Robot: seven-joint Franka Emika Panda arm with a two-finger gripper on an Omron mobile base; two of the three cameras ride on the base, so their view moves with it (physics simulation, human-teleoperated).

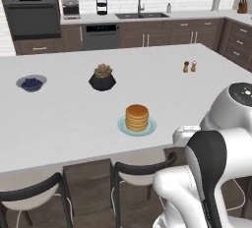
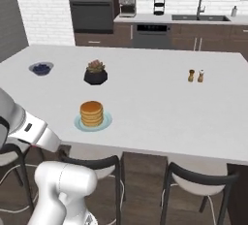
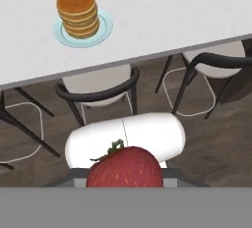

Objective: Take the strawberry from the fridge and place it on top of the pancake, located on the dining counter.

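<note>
Red strawberry (image 3: 125, 167), pinched in the gripper (image 3: 125, 180) at the frame's bottom, could roll off the rounded pancake (image 3: 77, 13) at upper left if released off-centre.

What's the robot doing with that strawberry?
The robot is carrying a strawberry in its gripper, held in front of the dining counter above the stools. The pancake stack sits on its plate near the counter's edge with nothing on top yet. The strawberry has not yet been put on the pancake.
</note>
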